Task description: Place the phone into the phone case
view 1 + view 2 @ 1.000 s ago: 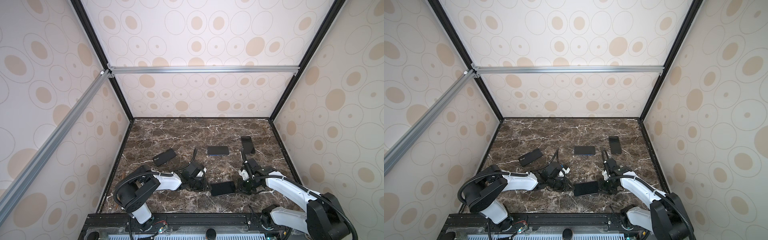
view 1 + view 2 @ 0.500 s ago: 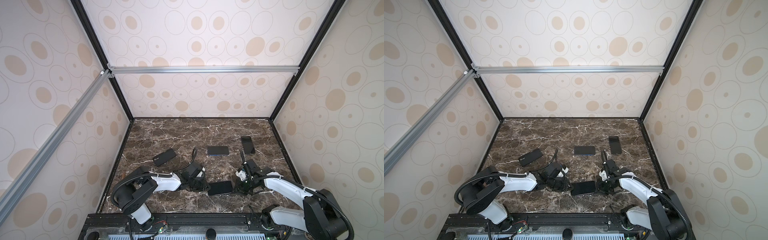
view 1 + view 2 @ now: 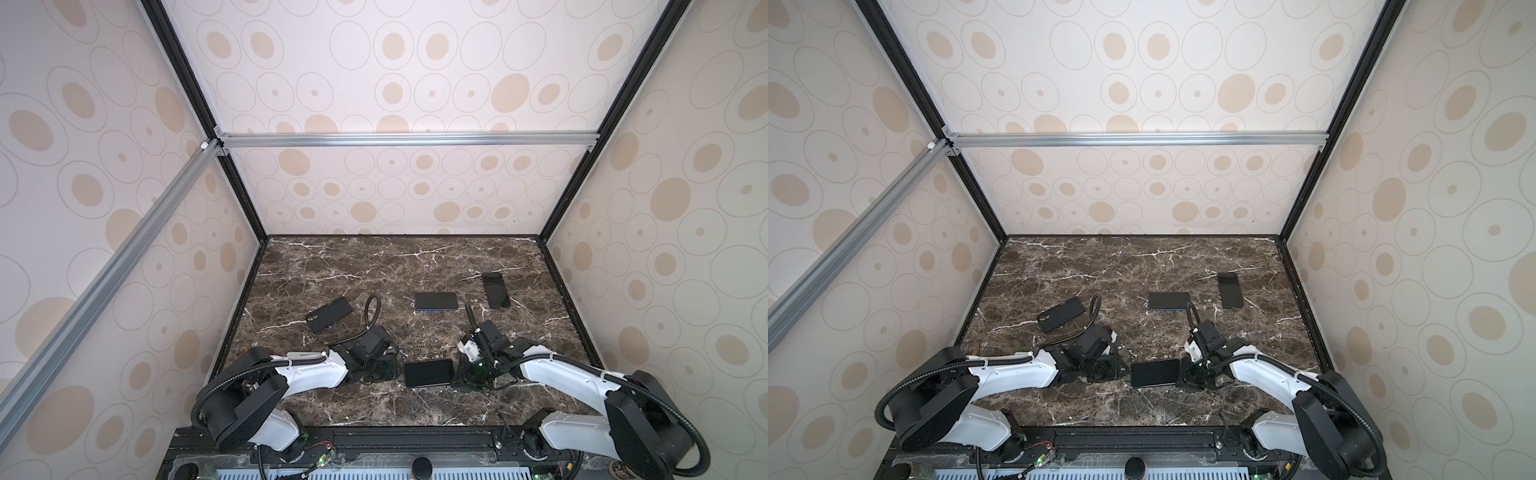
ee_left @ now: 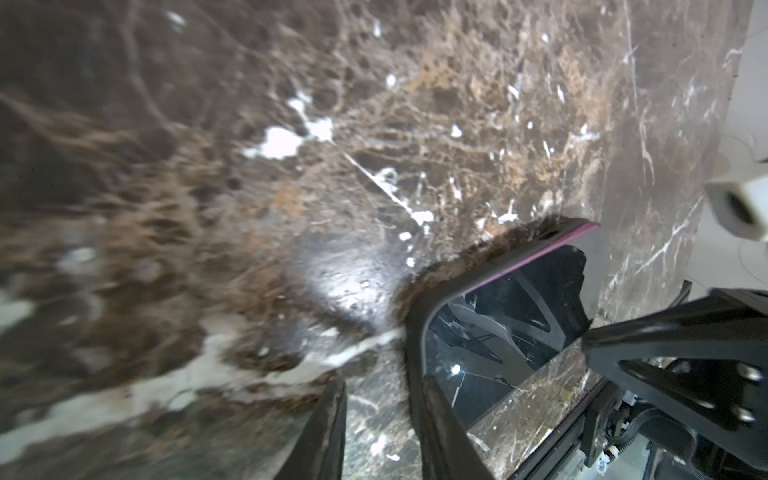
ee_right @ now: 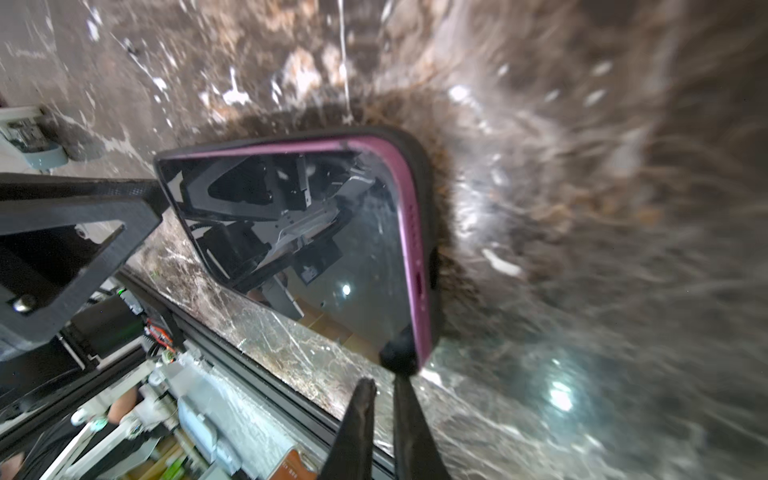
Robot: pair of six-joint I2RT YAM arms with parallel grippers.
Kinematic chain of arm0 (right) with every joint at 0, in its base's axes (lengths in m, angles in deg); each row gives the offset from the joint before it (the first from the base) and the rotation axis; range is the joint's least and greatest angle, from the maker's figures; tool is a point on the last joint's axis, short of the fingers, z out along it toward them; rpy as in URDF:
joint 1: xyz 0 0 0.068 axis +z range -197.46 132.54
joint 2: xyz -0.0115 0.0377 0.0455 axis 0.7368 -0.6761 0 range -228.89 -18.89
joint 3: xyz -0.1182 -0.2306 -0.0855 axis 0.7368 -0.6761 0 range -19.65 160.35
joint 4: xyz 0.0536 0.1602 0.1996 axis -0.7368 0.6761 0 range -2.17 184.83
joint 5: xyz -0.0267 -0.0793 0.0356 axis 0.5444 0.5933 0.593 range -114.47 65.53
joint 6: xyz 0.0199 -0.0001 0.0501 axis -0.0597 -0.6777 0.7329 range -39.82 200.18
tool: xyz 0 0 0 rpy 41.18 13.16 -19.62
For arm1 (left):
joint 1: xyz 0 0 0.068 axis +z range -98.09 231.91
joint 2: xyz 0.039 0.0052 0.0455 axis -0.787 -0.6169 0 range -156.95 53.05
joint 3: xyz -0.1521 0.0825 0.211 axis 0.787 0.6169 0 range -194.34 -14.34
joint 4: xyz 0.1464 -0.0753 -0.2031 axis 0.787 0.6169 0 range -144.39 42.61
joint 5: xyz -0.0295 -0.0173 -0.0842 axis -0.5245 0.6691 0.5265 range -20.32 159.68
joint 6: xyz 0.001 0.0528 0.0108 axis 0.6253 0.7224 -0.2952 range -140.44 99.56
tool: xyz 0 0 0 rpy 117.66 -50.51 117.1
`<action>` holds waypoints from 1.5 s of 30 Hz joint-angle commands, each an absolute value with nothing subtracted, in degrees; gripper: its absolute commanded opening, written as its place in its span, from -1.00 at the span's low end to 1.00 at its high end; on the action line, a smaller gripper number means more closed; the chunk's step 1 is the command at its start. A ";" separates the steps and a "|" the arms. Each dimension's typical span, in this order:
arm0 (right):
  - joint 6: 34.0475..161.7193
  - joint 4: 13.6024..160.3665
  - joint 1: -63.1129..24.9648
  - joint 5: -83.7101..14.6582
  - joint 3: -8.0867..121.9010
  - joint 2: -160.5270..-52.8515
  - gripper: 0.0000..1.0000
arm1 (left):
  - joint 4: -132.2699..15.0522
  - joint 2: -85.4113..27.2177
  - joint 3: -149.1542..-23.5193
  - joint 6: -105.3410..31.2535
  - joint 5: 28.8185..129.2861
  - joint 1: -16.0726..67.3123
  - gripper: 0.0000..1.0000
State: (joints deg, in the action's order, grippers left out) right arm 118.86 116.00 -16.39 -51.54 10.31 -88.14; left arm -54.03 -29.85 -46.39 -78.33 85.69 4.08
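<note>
Nearest the front edge of the brown marble-pattern worktop (image 3: 374,266), a dark-screened slab phone with a purple rim (image 3: 429,372) (image 3: 1155,372) lies flat, screen up, between the two hands. A black soft case (image 5: 432,232) wraps round the phone's purple edge. Whether the phone is fully seated, cannot tell.

Left hand (image 3: 395,372) (image 3: 1117,370) is low at the phone's left end. In the left wrist view the left hand (image 4: 382,390) is slightly spread. One finger (image 4: 440,432) lies over the case's end rim (image 4: 415,316), the other finger is just outside it with bare worktop between. It pinches nothing.

Right hand (image 3: 459,376) (image 3: 1183,374) is low at the phone's right end. In the right wrist view the right hand (image 5: 382,374) is nearly pressed together, with a thin slit between the fingers and nothing in it. One fingertip (image 5: 399,353) touches the phone's corner (image 5: 311,249).

Farther out, beyond the left hand, a black empty-looking phone case with a camera cutout (image 3: 329,314) lies at an angle. Beyond and between the hands lies a flat dark phone with a blue edge (image 3: 436,301). Beyond the right hand, farthest out, is a black rectangular phone (image 3: 496,290). All three are well apart from both hands.
</note>
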 commanded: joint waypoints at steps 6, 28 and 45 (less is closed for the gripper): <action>116.78 122.57 -16.33 -44.60 12.89 -86.51 -0.56 | -52.15 -32.83 -46.25 -76.39 89.63 4.54 -0.38; 117.22 111.45 -16.34 -52.08 8.51 -96.86 -0.75 | -54.48 -40.32 -47.95 -77.27 95.86 2.05 -0.54; 120.82 99.10 -12.11 -49.45 3.23 -112.04 -1.00 | -63.13 -43.89 -43.57 -84.28 99.89 -1.08 -0.58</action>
State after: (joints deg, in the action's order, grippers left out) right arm 117.68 112.41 -18.84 -52.22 11.82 -98.04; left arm -62.55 -36.73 -46.52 -82.87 96.20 3.66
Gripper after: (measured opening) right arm 0.106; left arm 0.214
